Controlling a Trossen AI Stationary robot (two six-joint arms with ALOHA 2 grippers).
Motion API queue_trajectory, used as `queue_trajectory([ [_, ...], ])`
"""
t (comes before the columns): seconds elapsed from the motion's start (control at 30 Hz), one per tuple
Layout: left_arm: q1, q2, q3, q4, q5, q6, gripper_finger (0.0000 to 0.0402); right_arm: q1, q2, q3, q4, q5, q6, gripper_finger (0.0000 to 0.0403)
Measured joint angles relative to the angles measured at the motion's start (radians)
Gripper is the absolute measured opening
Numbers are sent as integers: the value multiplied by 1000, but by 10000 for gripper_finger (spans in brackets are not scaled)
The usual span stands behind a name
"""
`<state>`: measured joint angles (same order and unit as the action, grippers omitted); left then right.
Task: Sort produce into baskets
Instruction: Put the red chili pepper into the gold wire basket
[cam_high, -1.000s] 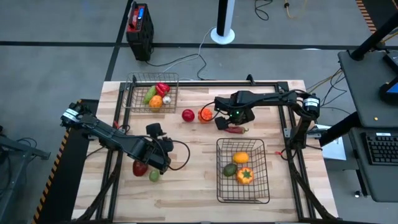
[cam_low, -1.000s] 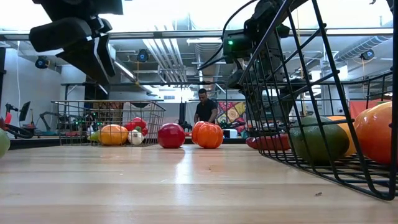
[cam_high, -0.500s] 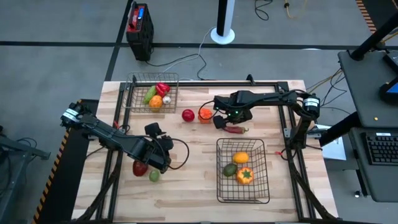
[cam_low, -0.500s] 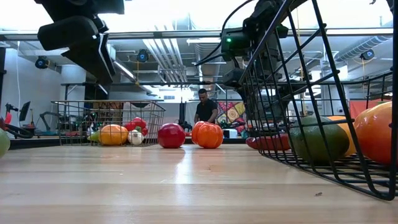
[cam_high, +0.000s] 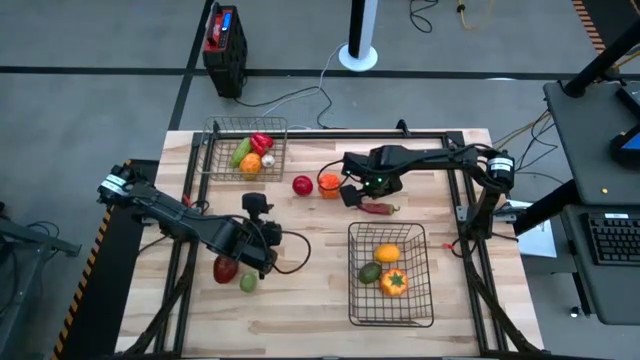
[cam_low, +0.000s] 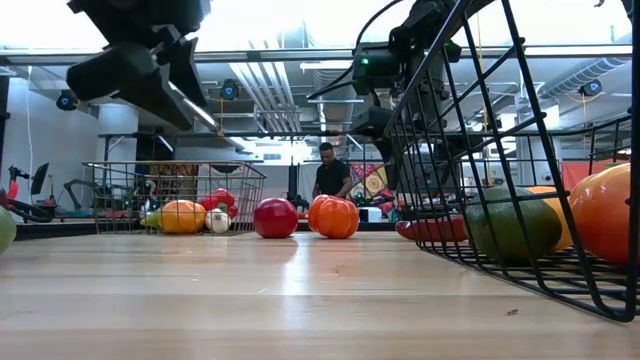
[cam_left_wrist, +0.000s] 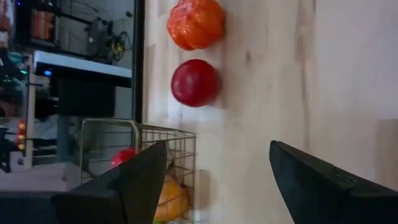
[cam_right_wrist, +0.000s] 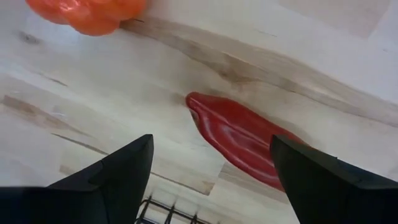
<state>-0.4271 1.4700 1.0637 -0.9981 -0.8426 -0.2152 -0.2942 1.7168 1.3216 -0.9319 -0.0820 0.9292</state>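
A red chili (cam_right_wrist: 242, 140) lies on the wooden table, below and just ahead of my open right gripper (cam_right_wrist: 211, 138), which hangs above it (cam_high: 352, 197) and touches nothing. Beside it sit an orange pumpkin-like piece (cam_high: 329, 184) and a round red piece (cam_high: 302, 185). My left gripper (cam_left_wrist: 217, 146) hovers open and empty over the table's left middle (cam_high: 265, 235). A red piece (cam_high: 225, 268) and a green piece (cam_high: 247, 283) rest on the table by the left arm. The small basket (cam_high: 245, 128) at the far left and the larger basket (cam_high: 352, 270) at the near right both hold produce.
Black frame rails (cam_high: 455, 200) run along the table's sides. A red and black box (cam_high: 224, 45) and cables lie on the floor beyond the far edge. A person (cam_low: 330, 175) stands far off in the room. Bare wood lies between the two baskets.
My left gripper has rolled about its own pointing line while staying in place. My right gripper has kept its place over the chili. No produce has moved.
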Motion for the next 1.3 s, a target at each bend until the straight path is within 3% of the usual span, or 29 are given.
queue_trajectory([
  [0.2,-10,0,0,9,4,-61,266,-7,0,0,-61,-119,58,305],
  [0.37,-17,0,0,9,5,-120,266,-11,1,-7,-113,-77,142,295],
  [0.53,-12,0,0,10,-17,-62,266,-14,2,-8,-113,-75,159,290],
  [0.77,-3,0,21,8,-85,-23,266,-50,3,-8,-134,-142,62,311],
  [1.0,2,0,22,10,-92,-21,266,-81,3,-9,-129,-100,92,334],
  [1.3,2,0,22,25,-40,-52,266,-81,3,6,-138,-37,-135,331],
])
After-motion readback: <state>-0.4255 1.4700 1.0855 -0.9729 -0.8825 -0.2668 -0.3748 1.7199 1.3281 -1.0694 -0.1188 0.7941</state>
